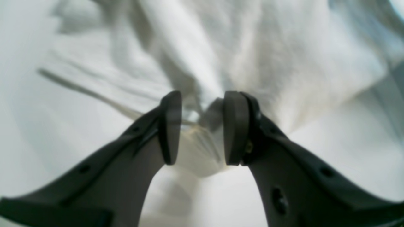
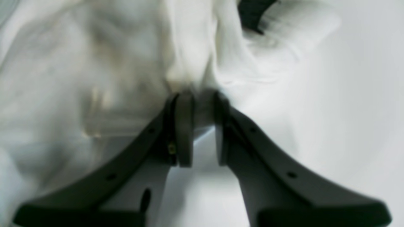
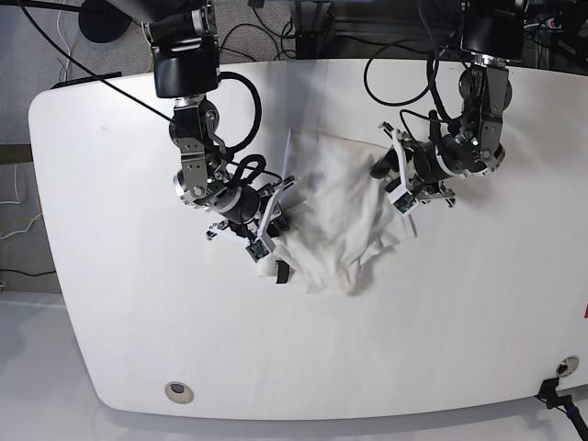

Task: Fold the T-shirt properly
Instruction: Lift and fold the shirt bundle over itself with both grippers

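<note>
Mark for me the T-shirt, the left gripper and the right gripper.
White T-shirt [image 3: 331, 200]: base view, on its bunched cloth.
Left gripper [image 1: 203, 127]: left wrist view, midway between its fingertips.
Right gripper [image 2: 204, 129]: right wrist view, midway between its fingertips.

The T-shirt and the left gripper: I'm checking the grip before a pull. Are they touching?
Touching. The left wrist view shows the T-shirt bunched up between the fingers of the left gripper.

We see, only from the base view, a round tan disc [image 3: 179, 392] on the white table [image 3: 230, 349] near its front edge, well apart from the T-shirt [image 3: 335, 207].
</note>
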{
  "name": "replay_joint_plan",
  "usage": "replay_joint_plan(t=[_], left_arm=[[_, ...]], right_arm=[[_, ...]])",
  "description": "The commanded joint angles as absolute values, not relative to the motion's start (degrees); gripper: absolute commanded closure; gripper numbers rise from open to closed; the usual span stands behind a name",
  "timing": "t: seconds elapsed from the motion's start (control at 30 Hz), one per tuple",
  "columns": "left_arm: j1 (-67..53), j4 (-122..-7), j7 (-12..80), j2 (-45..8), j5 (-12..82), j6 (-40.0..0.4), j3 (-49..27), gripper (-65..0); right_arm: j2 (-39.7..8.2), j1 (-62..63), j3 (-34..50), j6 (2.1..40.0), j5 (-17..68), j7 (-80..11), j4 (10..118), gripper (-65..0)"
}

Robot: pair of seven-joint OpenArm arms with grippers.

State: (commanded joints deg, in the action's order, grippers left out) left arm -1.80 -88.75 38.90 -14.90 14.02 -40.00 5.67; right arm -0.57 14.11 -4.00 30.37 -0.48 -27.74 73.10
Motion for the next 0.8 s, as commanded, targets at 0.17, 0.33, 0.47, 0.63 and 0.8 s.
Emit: replay_joint_plan(t=[0.17,0.33,0.47,0.63,0.8], left_arm=[[-2.77,-88.84,38.90,-14.73,14.02,-40.00,5.67,-19.6],[-2.68,-89.01,38.90,-14.73,14.11,-40.00,5.41,-19.6],[-2.24,-89.98,38.90,-14.90,13.93,-40.00,5.32,-19.6],[-2.15,-94.46,38.90,-14.99,13.85,-40.00,5.23,-19.6],[-3.91,-98.42,38.90,-16.22,13.85,-40.00,3.56,-19.6]], right_arm=[[-0.40,14.20,-4.00,30.37,-0.48,-27.74,73.27,-10.8],[-0.40,14.20,-4.00,30.37,-0.31,-27.74,73.45,-10.7],[-0.40,14.20,-4.00,30.37,-0.40,-28.18,77.05,-10.7],[-0.40,13.23,-4.18,30.37,-0.48,-30.29,83.65,-10.7],[-0.40,8.92,-4.18,30.37,-0.57,-30.29,92.79,-10.8]])
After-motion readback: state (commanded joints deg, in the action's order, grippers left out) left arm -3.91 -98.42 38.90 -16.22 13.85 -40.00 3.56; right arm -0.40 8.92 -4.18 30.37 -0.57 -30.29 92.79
